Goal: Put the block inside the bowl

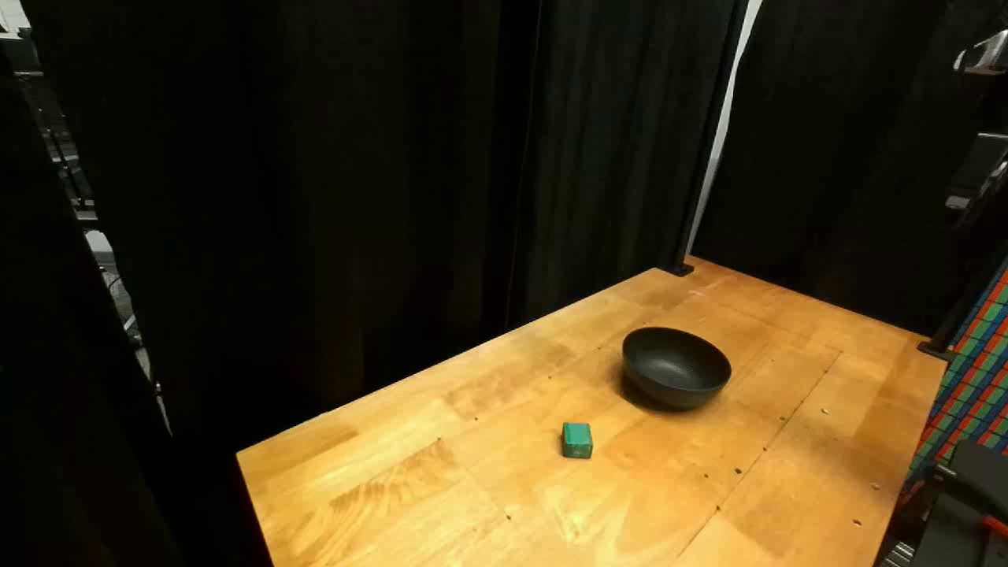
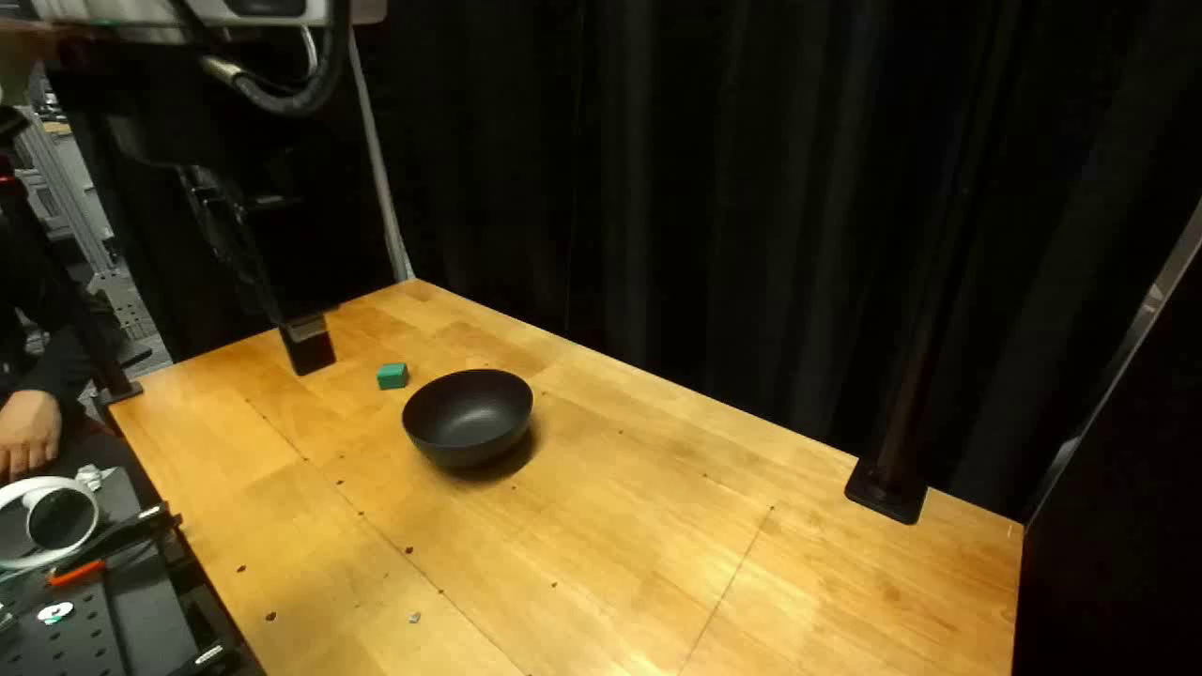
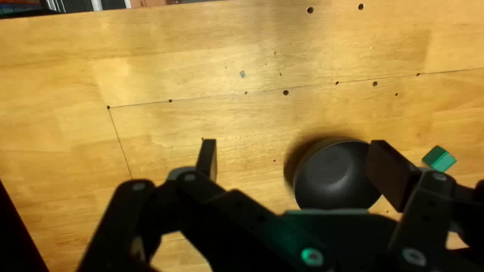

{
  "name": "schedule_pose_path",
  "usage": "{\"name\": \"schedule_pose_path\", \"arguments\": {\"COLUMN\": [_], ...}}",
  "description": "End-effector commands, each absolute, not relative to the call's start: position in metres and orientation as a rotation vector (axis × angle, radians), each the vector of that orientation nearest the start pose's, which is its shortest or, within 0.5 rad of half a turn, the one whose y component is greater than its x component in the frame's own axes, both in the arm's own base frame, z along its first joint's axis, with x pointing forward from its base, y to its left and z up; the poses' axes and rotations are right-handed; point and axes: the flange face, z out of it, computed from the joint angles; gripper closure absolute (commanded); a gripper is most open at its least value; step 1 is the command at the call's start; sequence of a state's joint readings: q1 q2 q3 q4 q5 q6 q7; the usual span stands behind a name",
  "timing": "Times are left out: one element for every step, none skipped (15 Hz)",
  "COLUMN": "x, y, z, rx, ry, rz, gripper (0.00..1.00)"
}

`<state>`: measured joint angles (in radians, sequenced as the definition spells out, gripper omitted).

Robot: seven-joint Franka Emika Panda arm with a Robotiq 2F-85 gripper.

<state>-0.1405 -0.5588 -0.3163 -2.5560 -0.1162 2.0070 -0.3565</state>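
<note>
The block, a small green cube [image 1: 577, 440], sits on the wooden table, apart from the bowl. It also shows as a green block [image 2: 392, 376] in an exterior view and as a green block [image 3: 439, 158] at the right of the wrist view. The bowl [image 1: 677, 368] is round, black and upright on the table; it also shows as a black bowl [image 2: 468, 418] and, in the wrist view, as a bowl [image 3: 334, 175] partly hidden by the gripper. My gripper [image 3: 293, 158] is open and empty above the table. In an exterior view the gripper [image 2: 308, 345] appears at the upper left.
The wooden table [image 1: 787, 472] has small holes and seams. Black posts [image 2: 887, 488] stand at table corners, with black curtains [image 2: 714, 188] behind. A dark side cart [image 2: 122, 601] with loose items and a person's hand [image 2: 28, 432] are beyond the table edge.
</note>
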Motion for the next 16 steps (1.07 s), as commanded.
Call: {"name": "schedule_pose_path", "arguments": {"x": [0.337,0.337,0.337,0.337,0.344,0.355,0.368,0.378,0.387,0.396,0.407,0.415,0.424,0.431,0.439,0.446], "y": [-0.175,-0.176,-0.176,-0.176,-0.169,-0.154,-0.131,-0.111,-0.092,-0.070,-0.046,-0.022,0.000,0.022,0.043,0.063], "z": [0.446,0.448,0.449,0.449,0.448,0.437,0.419,0.405,0.392,0.378,0.362,0.345,0.328,0.311,0.295,0.279], "rx": [-3.083,-3.085,-3.085,-3.085,-3.108,-3.148,-3.165,-3.173,-3.176,-3.188,-3.194,-3.198,-3.194,-3.193,-3.181,-3.170], "ry": [0.007,0.008,0.008,0.008,0.017,0.018,-0.026,-0.054,-0.092,-0.139,-0.192,-0.233,-0.277,-0.314,-0.350,-0.373], "rz": [-0.027,-0.033,-0.037,-0.038,-0.023,-0.015,0.021,0.041,0.055,0.089,0.124,0.153,0.177,0.183,0.181,0.161], "gripper": [0.00,0.00,0.00,0.00,0.00,0.00,0.00,0.00,0.00,0.00,0.00,0.00,0.00,0.00,0.00,0.00]}}
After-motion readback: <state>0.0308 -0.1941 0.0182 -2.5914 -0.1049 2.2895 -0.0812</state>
